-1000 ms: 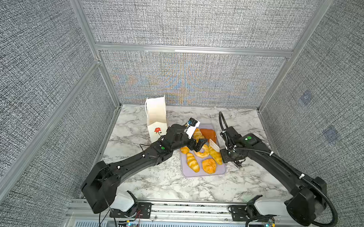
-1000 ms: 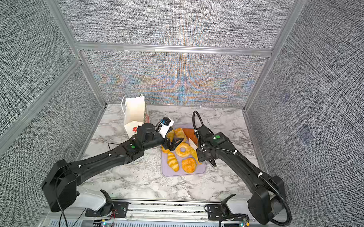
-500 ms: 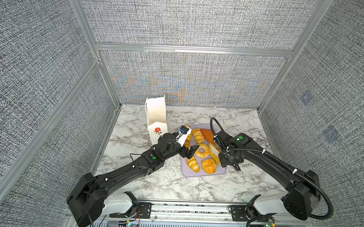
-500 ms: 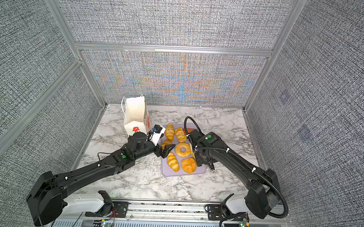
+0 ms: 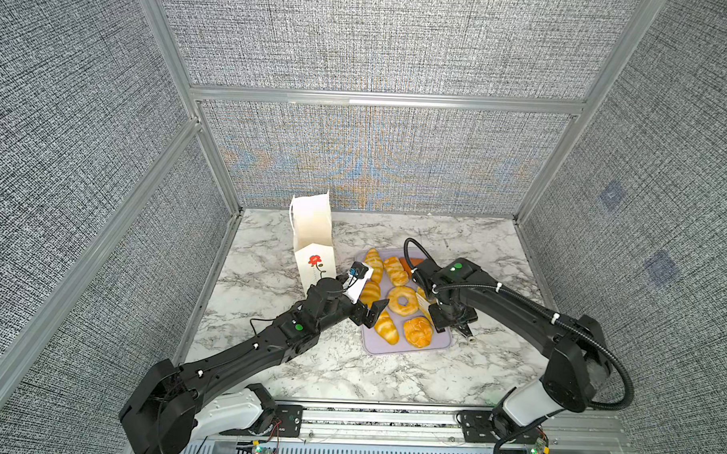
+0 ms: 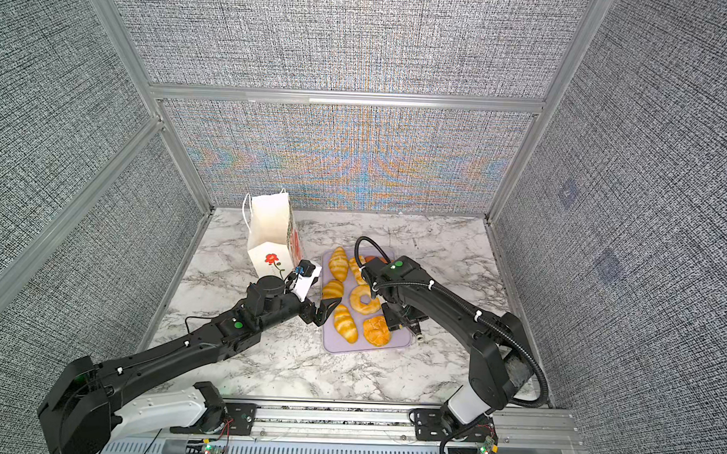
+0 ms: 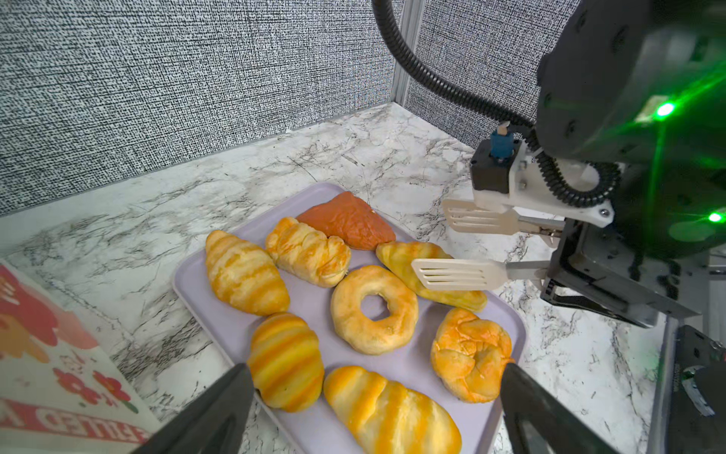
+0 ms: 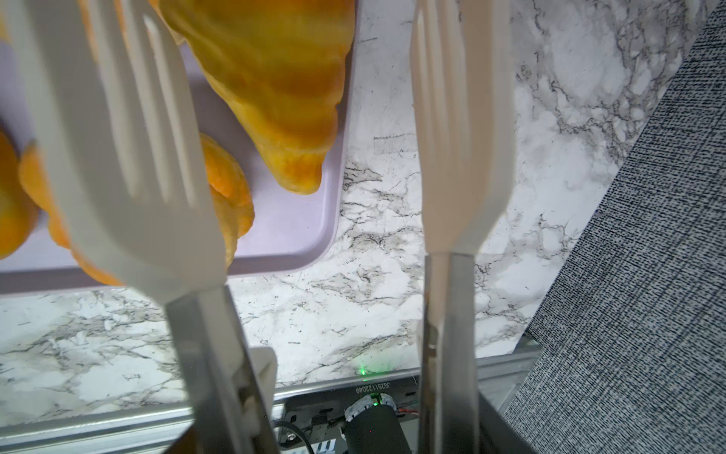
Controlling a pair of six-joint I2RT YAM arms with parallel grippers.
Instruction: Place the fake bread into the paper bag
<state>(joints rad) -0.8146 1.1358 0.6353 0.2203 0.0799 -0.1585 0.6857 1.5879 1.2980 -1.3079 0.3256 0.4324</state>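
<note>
1. The fake bread is glossy and toy-like: five golden-yellow striped croissants, a ring doughnut, a crinkled orange bun and a darker orange-brown triangle.
2. All eight lie on a lavender tray on the marble counter.
3. The paper bag stands upright and open-mouthed just beside the tray's far left corner. It is white, with cord handles.
4. Its front shows a red rose on a black stem. The side carries red capitals, cut off and unreadable.
5. The left jaws are spread wide and empty at the tray's left edge.
6. The right jaws, white slotted paddles, are spread and empty, astride the tray's right edge.
</note>
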